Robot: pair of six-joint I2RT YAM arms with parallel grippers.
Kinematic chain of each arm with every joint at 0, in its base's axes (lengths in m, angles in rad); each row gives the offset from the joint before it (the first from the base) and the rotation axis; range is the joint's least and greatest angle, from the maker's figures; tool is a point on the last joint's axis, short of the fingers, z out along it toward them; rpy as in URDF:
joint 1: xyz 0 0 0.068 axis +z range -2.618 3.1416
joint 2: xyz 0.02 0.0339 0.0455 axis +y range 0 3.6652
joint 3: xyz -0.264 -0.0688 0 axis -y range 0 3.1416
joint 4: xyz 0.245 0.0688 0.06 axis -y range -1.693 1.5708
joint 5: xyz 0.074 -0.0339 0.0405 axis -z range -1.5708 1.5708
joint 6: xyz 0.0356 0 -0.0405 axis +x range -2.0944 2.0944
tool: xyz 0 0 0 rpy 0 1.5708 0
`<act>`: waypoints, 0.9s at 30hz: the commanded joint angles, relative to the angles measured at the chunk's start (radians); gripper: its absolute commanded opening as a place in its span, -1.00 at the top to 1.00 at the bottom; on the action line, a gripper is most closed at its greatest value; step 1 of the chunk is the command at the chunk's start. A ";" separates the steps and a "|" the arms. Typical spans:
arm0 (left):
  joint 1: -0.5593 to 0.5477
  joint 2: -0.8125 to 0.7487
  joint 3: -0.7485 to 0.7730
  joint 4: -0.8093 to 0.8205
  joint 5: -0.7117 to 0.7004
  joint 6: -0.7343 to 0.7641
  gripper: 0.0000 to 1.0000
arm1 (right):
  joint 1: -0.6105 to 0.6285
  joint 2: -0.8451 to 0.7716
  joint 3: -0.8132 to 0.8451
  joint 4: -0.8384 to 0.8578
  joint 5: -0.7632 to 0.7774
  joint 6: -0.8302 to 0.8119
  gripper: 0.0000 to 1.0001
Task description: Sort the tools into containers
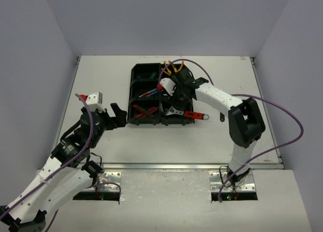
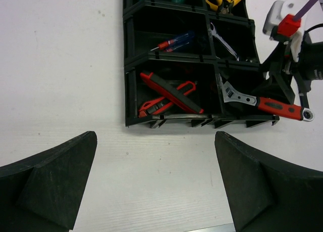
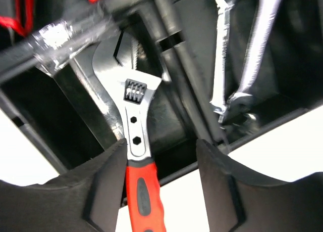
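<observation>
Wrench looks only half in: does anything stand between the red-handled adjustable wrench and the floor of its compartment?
Yes: the tray's right wall. The adjustable wrench has its head inside the near right compartment, but its handle lies across that wall and sticks out over the table. The right tool is above the tray, near the handle. Nothing else visible blocks it.

Black plastic organizer tray: smooth, semi-gloss. Red-handled adjustable wrench: polished steel head. Slim silver wrenches: shiny metal. White tabletop: matt.

Adjustable wrench half inside tray
</observation>
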 commanded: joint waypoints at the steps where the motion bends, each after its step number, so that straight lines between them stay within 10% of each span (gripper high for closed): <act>1: -0.010 0.004 0.000 0.037 0.002 0.007 -1.00 | -0.022 -0.147 0.093 0.047 -0.002 0.097 -0.23; 9: -0.010 -0.002 0.000 0.037 0.003 0.007 -1.00 | -0.307 -0.264 0.105 0.016 0.096 0.659 -0.98; 18: -0.010 -0.009 -0.002 0.040 0.006 0.009 -1.00 | -0.577 -0.131 0.017 -0.106 0.211 0.735 -0.98; 27: -0.010 -0.012 -0.002 0.040 0.008 0.009 -1.00 | -0.616 0.084 0.036 -0.090 0.116 0.673 -0.42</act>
